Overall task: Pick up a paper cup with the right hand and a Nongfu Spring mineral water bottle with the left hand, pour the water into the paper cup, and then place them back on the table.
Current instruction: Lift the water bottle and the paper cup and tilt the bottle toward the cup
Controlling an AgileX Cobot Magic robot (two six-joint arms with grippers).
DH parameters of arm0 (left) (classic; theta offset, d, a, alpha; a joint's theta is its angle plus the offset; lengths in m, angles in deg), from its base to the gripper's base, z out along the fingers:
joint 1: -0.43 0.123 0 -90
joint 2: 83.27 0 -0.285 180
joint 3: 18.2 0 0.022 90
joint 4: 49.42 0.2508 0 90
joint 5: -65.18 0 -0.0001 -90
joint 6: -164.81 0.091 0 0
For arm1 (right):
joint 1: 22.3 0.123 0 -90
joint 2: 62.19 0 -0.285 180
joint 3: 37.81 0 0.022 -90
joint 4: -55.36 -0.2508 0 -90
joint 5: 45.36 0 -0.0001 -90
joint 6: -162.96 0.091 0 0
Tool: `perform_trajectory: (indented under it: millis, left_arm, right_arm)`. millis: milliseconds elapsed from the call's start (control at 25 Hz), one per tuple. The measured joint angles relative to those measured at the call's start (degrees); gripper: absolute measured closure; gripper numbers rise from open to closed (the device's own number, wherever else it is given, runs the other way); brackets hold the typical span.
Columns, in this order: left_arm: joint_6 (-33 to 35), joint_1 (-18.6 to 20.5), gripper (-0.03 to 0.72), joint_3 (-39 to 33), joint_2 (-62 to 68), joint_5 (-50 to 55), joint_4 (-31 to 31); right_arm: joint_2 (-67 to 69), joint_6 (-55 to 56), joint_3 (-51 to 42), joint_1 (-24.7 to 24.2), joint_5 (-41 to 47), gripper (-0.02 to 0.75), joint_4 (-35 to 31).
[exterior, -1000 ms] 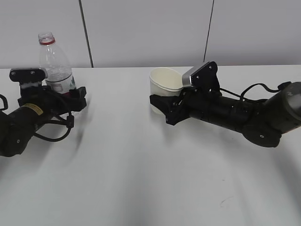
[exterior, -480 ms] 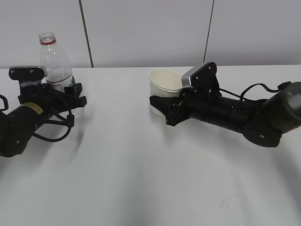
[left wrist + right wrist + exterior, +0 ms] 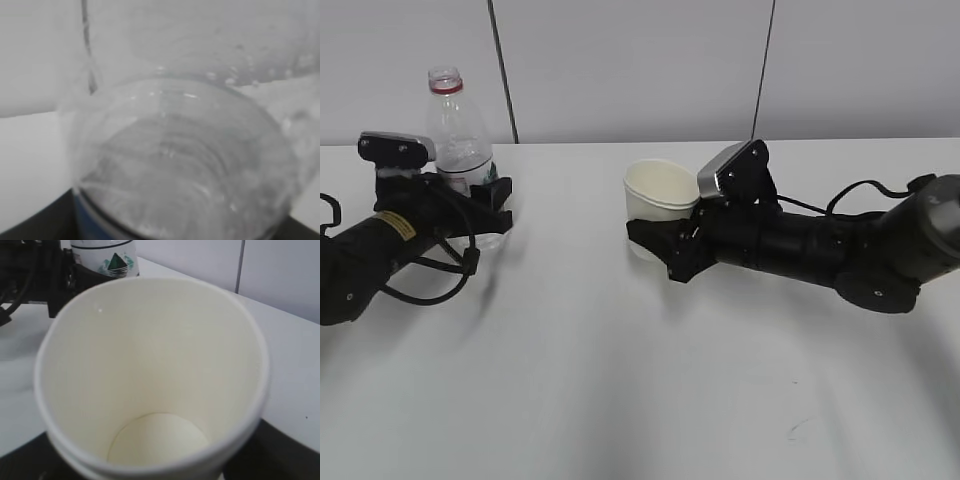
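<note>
Lift stage. Left hand (image 3: pixel 485 200), fingers pinching the bottle (image 3: pixel 460 140) (cap off), and right hand (image 3: pixel 665 240), fingers pinching the empty cup (image 3: pixel 660 192), hold both just above the bench (image 3: pixel 620 400). Next: bring the bottle mouth over the cup and tilt.

A bare robotics test room: two black arms lie low on a plain white table (image 3: pixel 620 400), and beyond the left hand (image 3: pixel 485 205) and the right hand (image 3: pixel 665 250) rises a blank grey panelled wall (image 3: pixel 630 70) with dark vertical seams.
</note>
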Motion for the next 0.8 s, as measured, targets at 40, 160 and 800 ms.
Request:
perform_trajectory:
  millis: [40,160,800]
  left_arm:
    - [0.0,0.55,0.285,1.01,0.2,0.4,2.07]
    - [0.0,2.51,0.287,4.33,0.31,2.15,8.52]
    - [0.74,3.35,0.288,16.53,0.35,5.48,26.94]
  right_arm:
    - [0.0,0.08,0.0,0.15,0.0,0.269,0.26]
    - [0.0,0.36,0.0,1.15,0.0,0.269,0.65]
    - [3.5,3.58,9.38,5.81,3.32,0.269,3.67]
